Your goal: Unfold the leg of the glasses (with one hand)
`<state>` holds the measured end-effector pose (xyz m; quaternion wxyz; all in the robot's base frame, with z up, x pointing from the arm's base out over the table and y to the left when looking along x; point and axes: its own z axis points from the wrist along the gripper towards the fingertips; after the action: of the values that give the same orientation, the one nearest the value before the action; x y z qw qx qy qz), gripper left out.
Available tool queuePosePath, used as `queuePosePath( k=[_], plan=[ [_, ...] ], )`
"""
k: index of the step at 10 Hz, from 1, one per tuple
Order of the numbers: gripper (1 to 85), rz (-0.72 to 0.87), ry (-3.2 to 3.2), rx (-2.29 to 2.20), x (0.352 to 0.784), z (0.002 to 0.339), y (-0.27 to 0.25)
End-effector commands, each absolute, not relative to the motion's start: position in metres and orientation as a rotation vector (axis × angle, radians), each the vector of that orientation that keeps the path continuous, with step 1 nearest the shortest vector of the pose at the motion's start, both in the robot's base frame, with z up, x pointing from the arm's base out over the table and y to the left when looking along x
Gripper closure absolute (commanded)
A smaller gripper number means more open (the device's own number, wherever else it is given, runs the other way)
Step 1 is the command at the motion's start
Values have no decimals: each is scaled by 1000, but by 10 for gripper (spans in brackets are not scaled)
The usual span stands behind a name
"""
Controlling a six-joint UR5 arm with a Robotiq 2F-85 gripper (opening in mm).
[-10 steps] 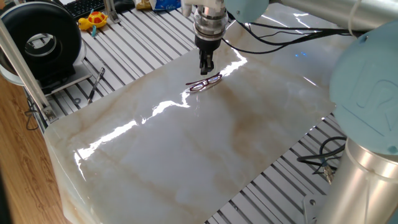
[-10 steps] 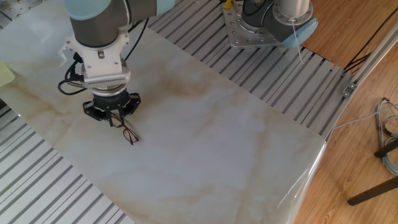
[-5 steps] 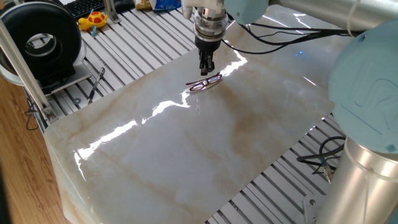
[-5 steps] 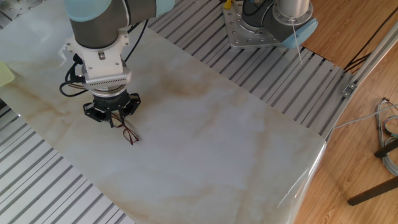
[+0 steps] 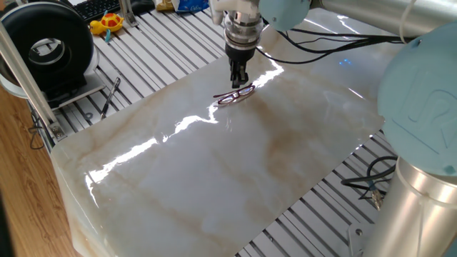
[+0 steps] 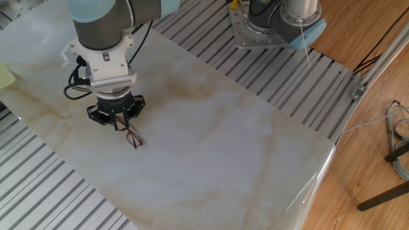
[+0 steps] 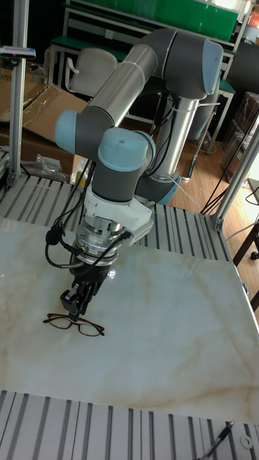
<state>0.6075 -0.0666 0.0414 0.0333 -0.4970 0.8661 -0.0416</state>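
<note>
The glasses (image 5: 235, 95) are thin and dark reddish-brown, and they lie flat on the marble slab (image 5: 214, 164) near its far edge. They also show in the other fixed view (image 6: 133, 138) and in the tall view (image 7: 74, 324). My black two-finger gripper (image 5: 238, 80) points straight down just behind them, its tips a little above the frame (image 7: 74, 309). The fingers are partly open. Whether they touch a temple arm cannot be told. In the other fixed view the gripper (image 6: 116, 126) stands just up-left of the glasses.
A black pen-like tool (image 5: 111, 96) lies on the slatted metal table left of the slab. A black round device (image 5: 50, 46) and a yellow toy (image 5: 107, 23) sit at the far left. The arm's base column (image 5: 421, 207) stands at the right.
The gripper and wrist have come down slightly. The glasses have stayed where they were.
</note>
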Motion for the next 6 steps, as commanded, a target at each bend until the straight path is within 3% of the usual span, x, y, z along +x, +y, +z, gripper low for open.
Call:
queuePosePath(
  k=[1, 6],
  plan=[
    [567, -58, 2661, -1533, 602, 40, -57],
    [573, -53, 2632, -1534, 608, 28, -46]
  ],
)
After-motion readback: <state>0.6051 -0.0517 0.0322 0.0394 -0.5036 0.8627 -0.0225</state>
